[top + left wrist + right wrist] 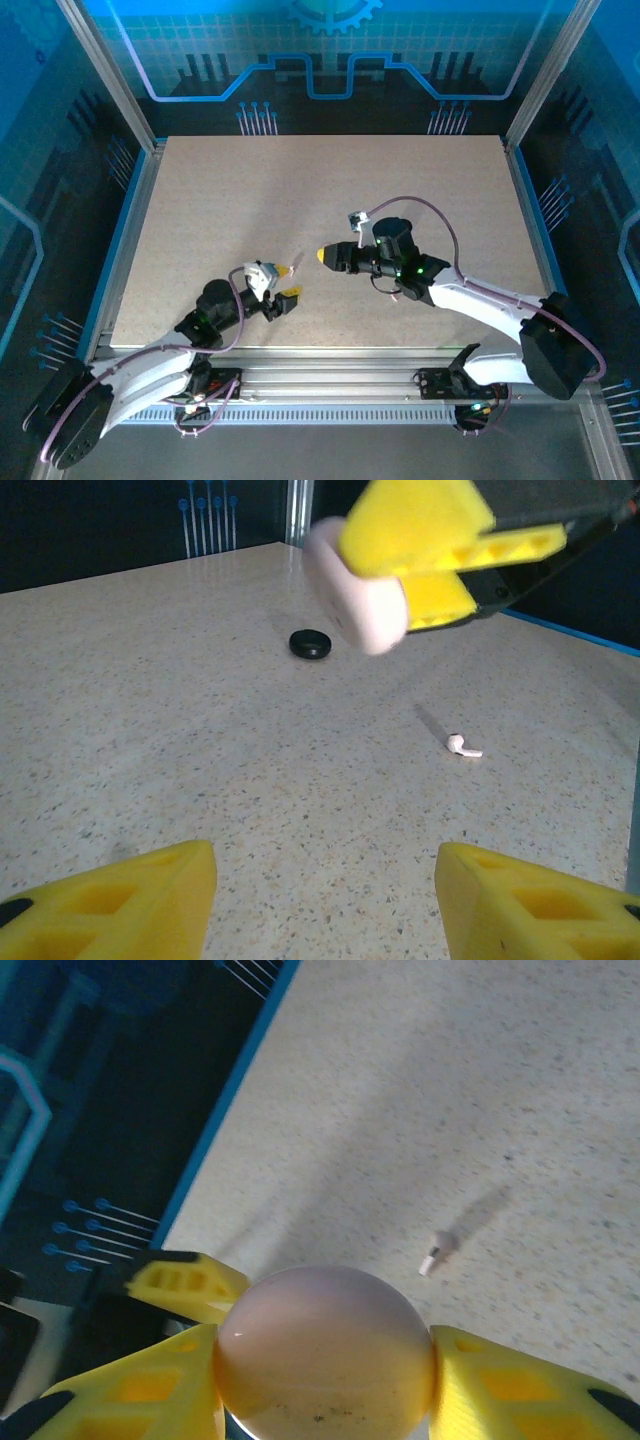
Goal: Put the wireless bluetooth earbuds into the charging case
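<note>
The charging case (325, 1350), a round pale-pink puck, sits clamped between the yellow fingers of my right gripper (325, 1385) and hangs above the table. From the left wrist view the same charging case (355, 590) shows at the top, held by the right gripper (420, 540). One earbud (462, 746), tiny and white, lies on the table beyond my left gripper (325, 900). That gripper stands open with bare table between its fingers. In the right wrist view the earbud (437, 1252) lies past the case. In the top view the left gripper (290, 281) and right gripper (325, 256) nearly face each other.
A flat black round disc (310, 643) lies on the speckled table (330, 190) farther back. Metal frame posts and a blue rim (120, 230) border the table on its left and right sides.
</note>
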